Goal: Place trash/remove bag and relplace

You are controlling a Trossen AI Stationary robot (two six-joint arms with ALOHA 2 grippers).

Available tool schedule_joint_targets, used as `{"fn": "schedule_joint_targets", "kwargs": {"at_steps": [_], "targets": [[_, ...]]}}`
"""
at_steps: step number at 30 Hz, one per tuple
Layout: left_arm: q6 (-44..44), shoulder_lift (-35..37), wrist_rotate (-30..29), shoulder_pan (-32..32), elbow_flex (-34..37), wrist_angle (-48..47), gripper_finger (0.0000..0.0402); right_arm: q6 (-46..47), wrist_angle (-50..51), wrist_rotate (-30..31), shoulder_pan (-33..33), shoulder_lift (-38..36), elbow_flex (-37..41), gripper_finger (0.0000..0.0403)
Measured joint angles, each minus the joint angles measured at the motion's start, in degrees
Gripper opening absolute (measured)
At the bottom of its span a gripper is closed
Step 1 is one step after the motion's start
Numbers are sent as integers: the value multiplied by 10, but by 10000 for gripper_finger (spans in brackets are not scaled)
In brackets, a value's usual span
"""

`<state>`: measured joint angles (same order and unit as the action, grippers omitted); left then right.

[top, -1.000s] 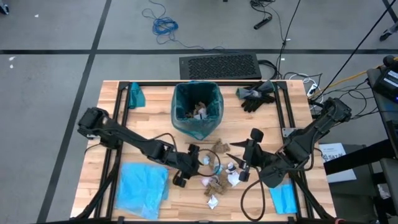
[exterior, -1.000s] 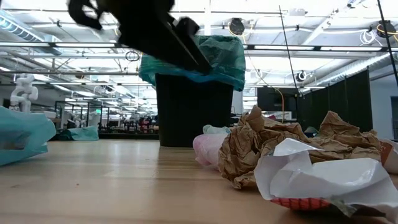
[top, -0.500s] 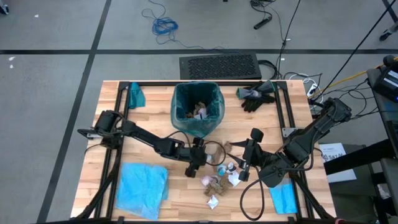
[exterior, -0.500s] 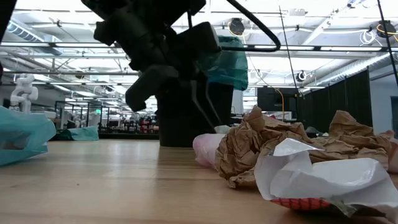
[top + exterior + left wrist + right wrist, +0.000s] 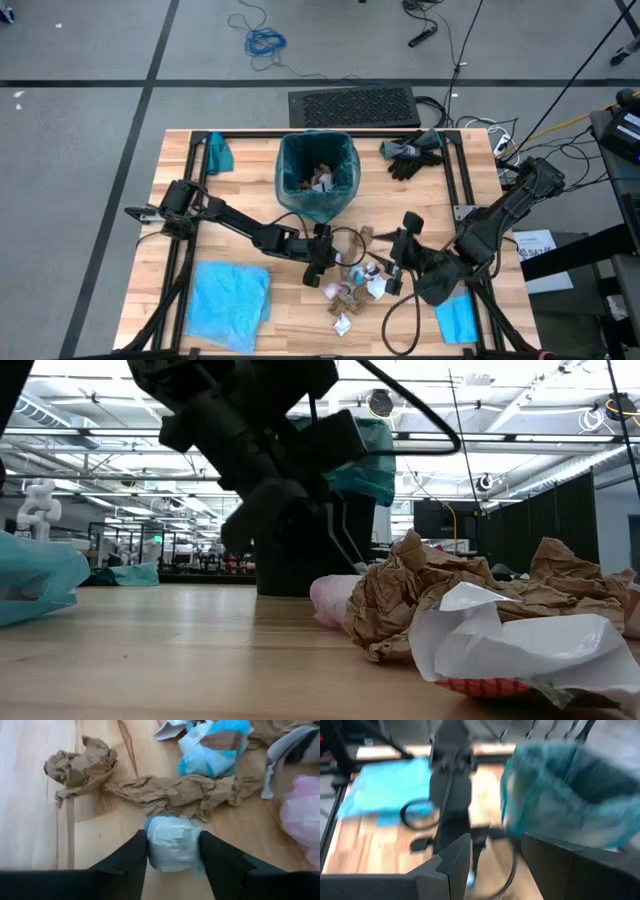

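**Now the left gripper brackets a pale wad, bin dead ahead**

Down on the surface, the left gripper has its two fingers on either side of a pale blue-white wad, touching or nearly so; whether it is clamped yet, I cannot tell. Just beyond lie brown paper scraps. The bin, lined with the teal bag, stands close behind this pile, nearer the left arm. The right gripper, fingers parted and empty, hovers beside the pile, opposite.
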<state>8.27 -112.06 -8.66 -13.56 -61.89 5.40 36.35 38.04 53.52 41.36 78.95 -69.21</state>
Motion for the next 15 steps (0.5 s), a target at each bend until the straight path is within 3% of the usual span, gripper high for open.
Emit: {"fn": "schedule_joint_targets", "kwargs": {"at_steps": [8, 15], "targets": [[-5, 2, -3, 0, 0, -1, 32, 201, -30, -16, 52, 0, 132, 169], [-10, 44, 10, -23, -40, -58, 25, 231, -144, -53, 60, 0, 222, 169]]}}
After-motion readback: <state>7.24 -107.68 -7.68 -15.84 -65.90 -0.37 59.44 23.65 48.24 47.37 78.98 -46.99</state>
